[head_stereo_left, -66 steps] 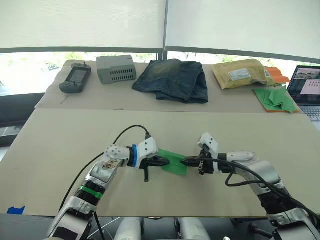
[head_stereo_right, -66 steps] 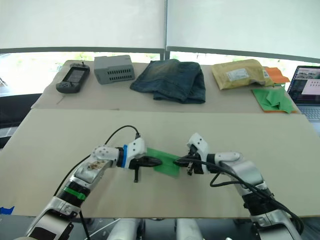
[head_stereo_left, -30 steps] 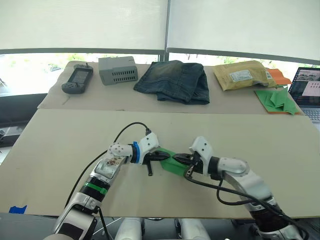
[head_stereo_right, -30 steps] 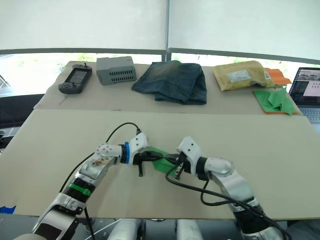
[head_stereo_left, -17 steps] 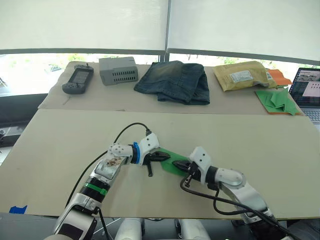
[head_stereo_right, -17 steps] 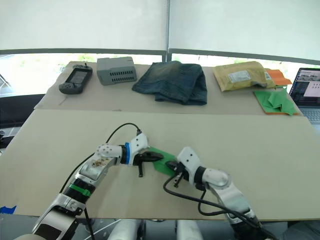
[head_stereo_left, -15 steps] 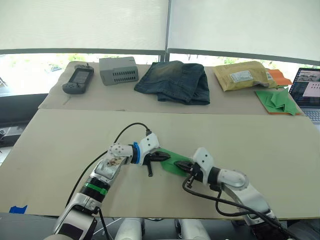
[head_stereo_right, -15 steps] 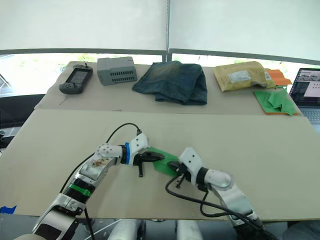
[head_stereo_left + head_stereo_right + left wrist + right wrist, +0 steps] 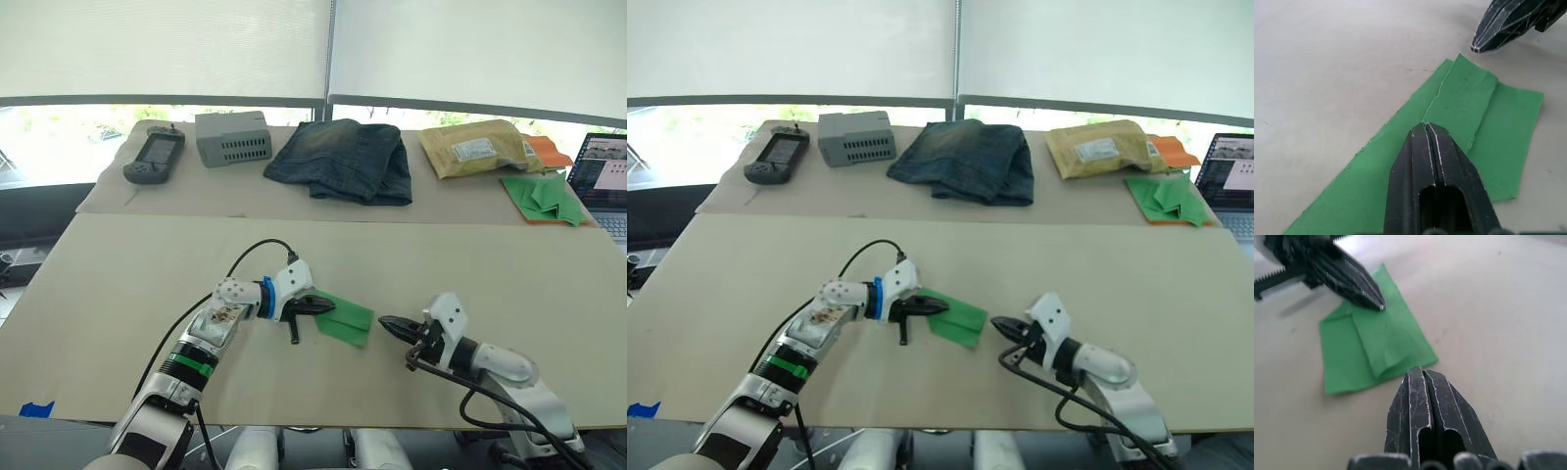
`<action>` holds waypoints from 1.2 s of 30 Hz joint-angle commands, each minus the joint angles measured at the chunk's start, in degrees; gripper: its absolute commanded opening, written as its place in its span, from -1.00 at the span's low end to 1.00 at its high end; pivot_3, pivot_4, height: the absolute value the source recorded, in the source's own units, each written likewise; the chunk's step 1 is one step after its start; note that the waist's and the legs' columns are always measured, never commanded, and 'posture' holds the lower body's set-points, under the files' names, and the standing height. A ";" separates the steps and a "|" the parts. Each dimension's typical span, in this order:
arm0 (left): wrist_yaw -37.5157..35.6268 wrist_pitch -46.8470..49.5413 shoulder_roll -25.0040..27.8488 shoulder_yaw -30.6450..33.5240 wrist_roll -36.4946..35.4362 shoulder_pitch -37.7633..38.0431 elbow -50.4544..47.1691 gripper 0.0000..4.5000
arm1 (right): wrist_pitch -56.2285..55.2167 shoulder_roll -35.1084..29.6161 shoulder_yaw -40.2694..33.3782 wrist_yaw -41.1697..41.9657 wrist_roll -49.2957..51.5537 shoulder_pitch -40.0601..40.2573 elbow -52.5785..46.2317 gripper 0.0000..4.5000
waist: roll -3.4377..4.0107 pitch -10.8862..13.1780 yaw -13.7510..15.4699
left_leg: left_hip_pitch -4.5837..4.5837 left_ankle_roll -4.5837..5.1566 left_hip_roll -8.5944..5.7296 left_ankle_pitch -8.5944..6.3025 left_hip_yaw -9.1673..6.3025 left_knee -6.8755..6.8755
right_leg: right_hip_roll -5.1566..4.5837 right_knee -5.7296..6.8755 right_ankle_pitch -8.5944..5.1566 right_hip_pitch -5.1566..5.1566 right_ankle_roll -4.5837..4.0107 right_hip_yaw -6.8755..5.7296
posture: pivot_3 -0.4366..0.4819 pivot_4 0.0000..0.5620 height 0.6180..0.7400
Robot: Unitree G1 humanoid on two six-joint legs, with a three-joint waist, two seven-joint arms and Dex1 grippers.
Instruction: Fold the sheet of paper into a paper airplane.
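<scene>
At the far left of the back table a dark handheld device (image 9: 149, 155) and a grey box (image 9: 231, 136) are lying well apart from the work, with folded jeans (image 9: 345, 158) beside them. On the near table the left gripper (image 9: 323, 307) is being pressed onto the far-left part of the sheet of paper (image 9: 343, 320), its two fingers brought together into a narrow closed tip resting on top of the sheet rather than clamped around it, as is being shown in the left wrist view, where the tip is sitting close to a torn-looking slit in the green surface. The sheet is lying flat at the table's middle, with one flap already folded over along a lengthwise crease. To its right, the right gripper (image 9: 385, 322) is being held just off the sheet's right edge, fingers closed and empty, whereas half a second ago it was being pushed onto the sheet itself; it has been drawn back to the right. That withdrawal is being read as the end of a crease-pressing stroke, so another fold is probably being prepared, and most of the folding is judged to be still outstanding. Farther right, a padded envelope (image 9: 473, 148), a heap of green paper (image 9: 542, 196) and a laptop (image 9: 606, 182) are sitting untouched.
</scene>
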 commanded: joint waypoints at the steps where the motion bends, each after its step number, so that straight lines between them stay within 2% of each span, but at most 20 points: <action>1: 0.29 0.95 0.02 -1.31 1.65 1.27 1.26 -1.00 | -0.95 1.84 4.79 -0.88 -2.45 -3.28 -1.50 -0.98 | 0.00 0.00 -0.05 | 0.01 0.00 0.01 0.00 0.00 0.00 | 0.02 0.00 0.00 0.00 0.00 0.00 | -0.05 -0.47 0.81; 5: 0.43 1.03 -0.03 -1.25 1.70 1.29 1.09 -1.00 | -1.70 2.71 9.90 -2.49 -8.05 -4.24 2.28 -0.98 | 0.00 0.00 0.12 | -0.05 0.01 -0.02 -0.01 -0.03 -0.04 | 0.03 -0.01 -0.03 -0.07 -0.04 -0.06 | -0.05 -0.47 0.81; 10: 0.16 1.28 0.50 -0.89 1.46 1.37 0.58 -1.00 | -5.43 0.63 10.78 -3.07 -11.43 -1.08 4.06 -0.98 | 0.00 0.00 0.08 | -0.06 0.02 -0.06 -0.01 -0.01 -0.01 | -0.08 -0.04 -0.01 -0.03 0.00 0.00 | -0.05 -0.47 0.81; 17: -0.41 1.34 0.97 -0.70 1.22 1.66 0.53 -1.00 | -8.11 -3.18 2.95 -2.14 -7.65 4.70 5.26 -0.98 | -0.01 -0.01 0.08 | 0.02 0.04 -0.04 -0.03 0.00 -0.01 | -0.07 -0.04 -0.04 0.05 0.02 -0.01 | -0.05 -0.47 0.81; 21: -1.80 1.40 1.25 0.43 -0.62 1.90 -0.59 -1.00 | -9.29 -4.69 -0.18 1.22 -2.82 4.97 1.61 -0.98 | -0.01 0.00 0.00 | 0.03 0.04 -0.02 -0.03 0.00 -0.02 | -0.06 -0.04 -0.04 0.05 0.02 0.00 | -0.05 -0.47 0.81; 28: -6.72 5.82 4.95 5.55 -7.24 0.58 -5.92 -1.00 | -2.45 -7.87 -2.71 5.27 4.59 0.61 -5.55 -0.98 | 0.13 0.25 -0.53 | -0.15 0.05 0.06 -0.03 -0.01 -0.03 | 0.06 0.02 -0.04 -0.20 -0.01 0.01 | -0.05 -0.47 0.81; 32: -9.00 11.48 10.27 10.12 -12.13 1.05 -12.57 -1.00 | 7.35 -9.41 -2.49 4.98 8.69 -3.85 -6.59 -0.98 | 0.12 0.44 -0.39 | -0.21 0.05 0.10 -0.03 -0.03 -0.03 | 0.05 0.00 -0.03 -0.24 -0.01 -0.01 | -0.05 -0.47 0.81; 34: -9.14 14.16 11.70 11.84 -14.50 1.66 -14.90 -1.00 | 12.39 -9.77 -2.20 4.81 10.92 -4.80 -6.88 -0.73 | 0.14 0.50 -0.30 | -0.21 0.05 0.13 -0.03 -0.05 -0.03 | 0.04 -0.01 -0.03 -0.24 -0.02 -0.01 | -0.05 -0.47 0.81; 36: -9.08 17.22 14.26 13.33 -15.90 2.63 -17.20 -0.76 | 15.40 -9.07 -2.24 4.36 12.46 -6.31 -6.42 -0.43 | 0.17 0.53 -0.08 | -0.21 0.09 0.11 -0.06 -0.10 -0.04 | 0.00 -0.02 -0.04 -0.23 -0.03 -0.01 | -0.05 -0.47 0.81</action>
